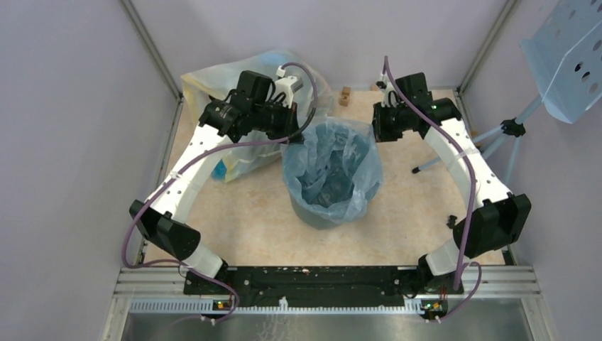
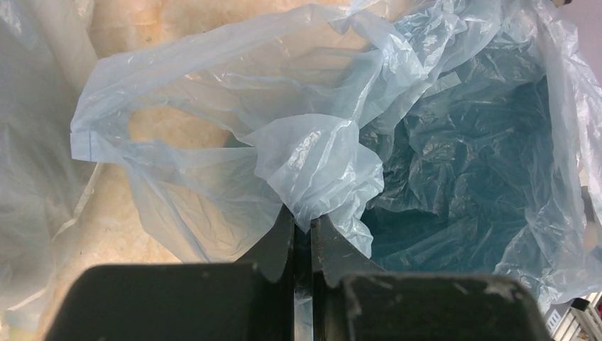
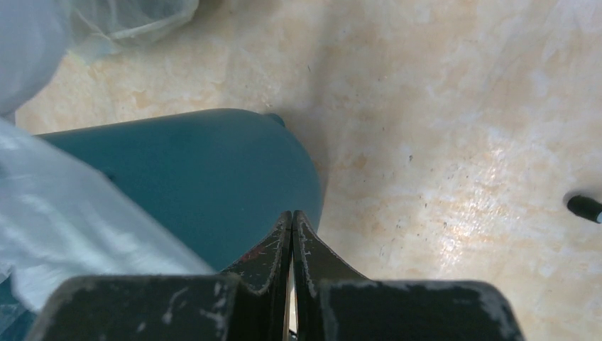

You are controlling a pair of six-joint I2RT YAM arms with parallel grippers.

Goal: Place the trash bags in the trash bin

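**Liner bag mostly in bin, left gripper pinching its rim**

Table (image 1: 248,220): pale, mottled; everything sits on it.

Bin (image 1: 316,217): dark teal, upright, middle of the table. Smooth, stiff walls. It looks stable enough, but a hard tug on the film could probably tip it.

Liner bag (image 1: 334,167): pale blue, see-through, crinkly. It sits inside the bin with its mouth open and spilling over the rim on the near and right sides. In the left wrist view a handle loop (image 2: 177,155) and some slack film hang outside, on the far-left side over the table.

Handling, my read:
- Very light and floppy, with no shape of its own.
- Slippery and thin, so it could tear or slide out of a loose pinch.
- Best hold is a bunched fold or the handle strip at the rim, not a flat single layer.

Left gripper (image 1: 292,136): at the far-left rim of the bin. The jaws are almost together, clamped on a bunched fold of the liner bag; the left wrist view shows film squeezed between the tips.

Right gripper (image 1: 376,131): at the far-right side of the bin. The jaws are pressed together with nothing between them, tips over the bin's outer wall. I can't tell whether they touch it.
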